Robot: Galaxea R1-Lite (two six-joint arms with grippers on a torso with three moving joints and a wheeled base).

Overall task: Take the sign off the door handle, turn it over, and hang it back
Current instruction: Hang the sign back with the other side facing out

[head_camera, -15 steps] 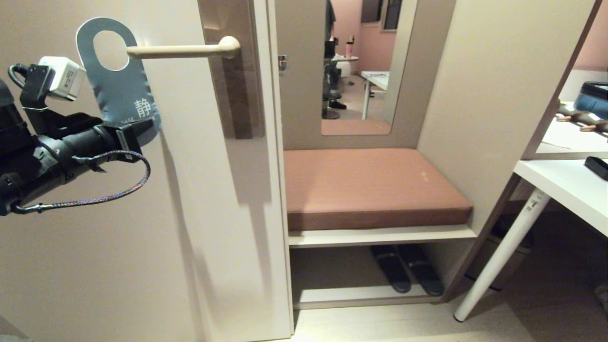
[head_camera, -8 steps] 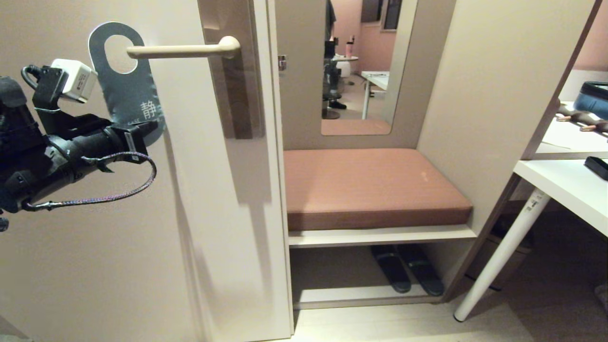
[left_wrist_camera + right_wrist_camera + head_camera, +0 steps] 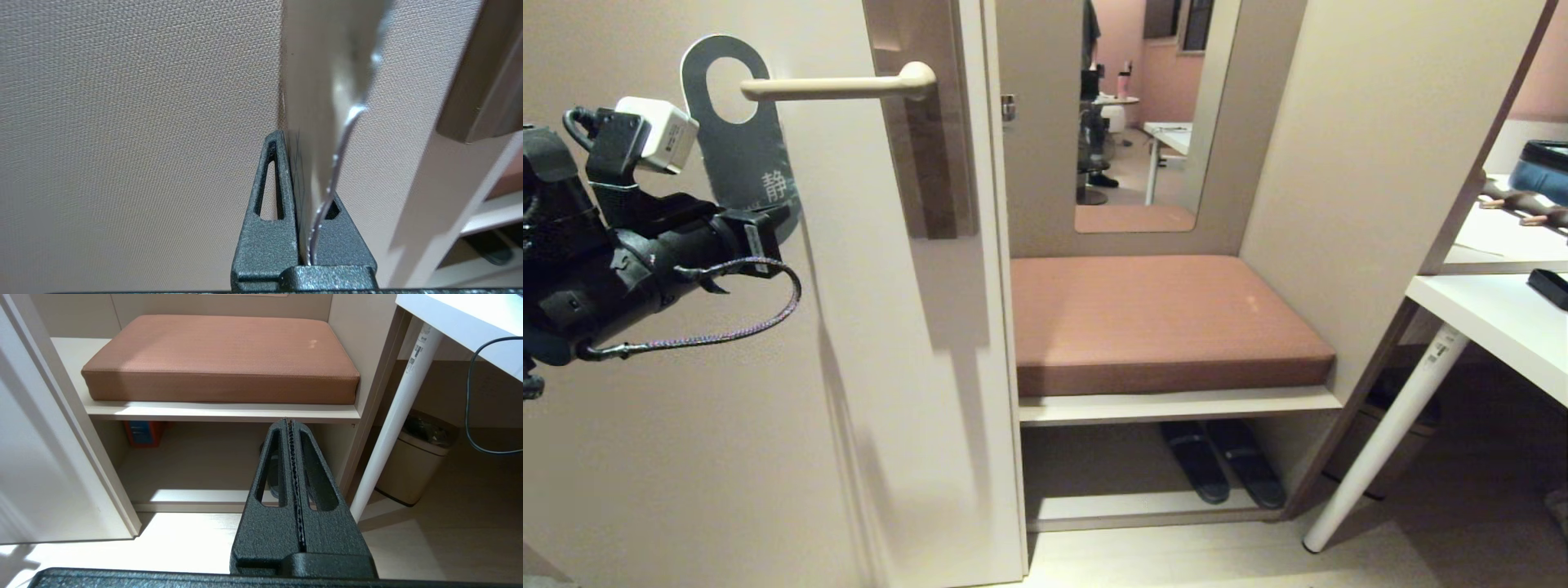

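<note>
Head view shows the left gripper [image 3: 772,224] clamped on the lower end of the sign [image 3: 737,139], blue face outward, at the left of the door [image 3: 670,425]. The sign's oval hole sits level with the free tip of the handle [image 3: 837,86], and that tip appears to reach just into it, though I cannot tell whether the card bears on the bar. Whether the sign is coming off or going back on can be read from the earlier head views; with the hole moving rightward onto the handle, my judgement is the hanging step. If so, the next move calls for drawing the card rightward, further onto the bar, before letting go, keeping it flat to the door so the rim does not catch. In the left wrist view the fingers [image 3: 265,228] pinch the card edge-on, close to the door. The right gripper [image 3: 291,428] is pressed together on nothing, hanging low before the bench [image 3: 220,355]. Under the bench, the open shelf [image 3: 1143,510] holds a pair of dark slippers [image 3: 1221,472] and something orange and blue at its left. A bin [image 3: 416,457] stands under the desk [image 3: 1486,327], its contents unclear.
</note>
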